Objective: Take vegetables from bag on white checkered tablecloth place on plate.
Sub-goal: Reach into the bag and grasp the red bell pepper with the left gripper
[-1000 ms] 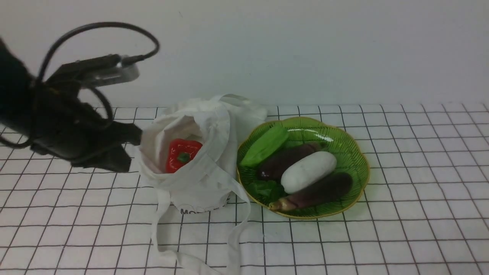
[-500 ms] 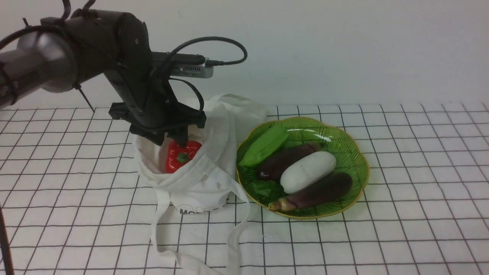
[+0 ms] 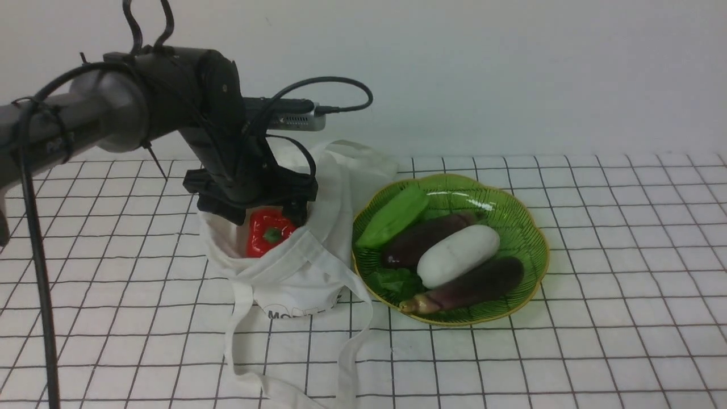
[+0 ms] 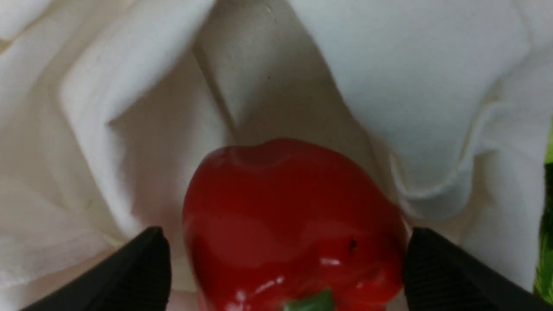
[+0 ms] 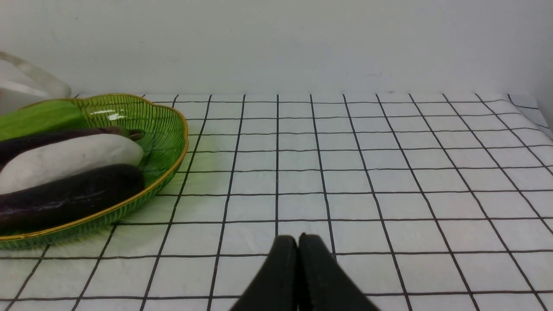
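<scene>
The red bell pepper (image 3: 270,233) lies inside the open white cloth bag (image 3: 306,267) on the white checkered tablecloth (image 3: 568,352). My left gripper (image 3: 264,213) reaches down into the bag's mouth, open, one finger on each side of the pepper. In the left wrist view the pepper (image 4: 293,216) fills the gap between the black fingers (image 4: 436,268), with bag cloth (image 4: 410,86) behind. The green gold-edged plate (image 3: 534,227) stands right of the bag. My right gripper (image 5: 298,239) is shut and empty above the cloth, right of the plate (image 5: 173,129); it does not show in the front view.
The plate holds two dark purple eggplants (image 3: 471,284), a white oblong vegetable (image 3: 457,255) and green vegetables (image 3: 392,218). The bag's straps (image 3: 346,352) trail toward the front edge. A wall stands behind the table.
My left arm swung in from the left to over the bag, then lowered its open fingers around the pepper. The pepper, bag and plate have not moved.
</scene>
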Controlling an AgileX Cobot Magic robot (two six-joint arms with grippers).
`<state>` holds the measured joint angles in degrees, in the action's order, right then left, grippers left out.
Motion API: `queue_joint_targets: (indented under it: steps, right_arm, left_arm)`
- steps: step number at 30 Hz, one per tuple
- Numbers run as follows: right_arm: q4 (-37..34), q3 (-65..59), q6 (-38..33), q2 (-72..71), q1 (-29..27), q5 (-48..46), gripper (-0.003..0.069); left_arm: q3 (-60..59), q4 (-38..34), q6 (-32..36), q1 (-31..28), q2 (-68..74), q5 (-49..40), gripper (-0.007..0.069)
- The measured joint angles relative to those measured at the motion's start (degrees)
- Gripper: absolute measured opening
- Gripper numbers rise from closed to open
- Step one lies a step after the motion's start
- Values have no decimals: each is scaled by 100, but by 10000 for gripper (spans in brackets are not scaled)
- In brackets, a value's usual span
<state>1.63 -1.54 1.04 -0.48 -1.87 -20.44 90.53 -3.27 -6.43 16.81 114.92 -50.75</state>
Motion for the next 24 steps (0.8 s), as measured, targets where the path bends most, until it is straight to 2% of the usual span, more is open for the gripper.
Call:
queue_joint_targets:
  steps: [8,14,24]
  right_arm:
    - [0,0,0,0,0,0,-18]
    - [0,0,0,0,0,0,-18]
    - [0,0,0,0,0,0,-18]
  left_arm:
    - [18,-6,0,2,96,227,676]
    - [100,-18,0,2,247,392,593]
    - [102,82,-6,9,246,313,593]
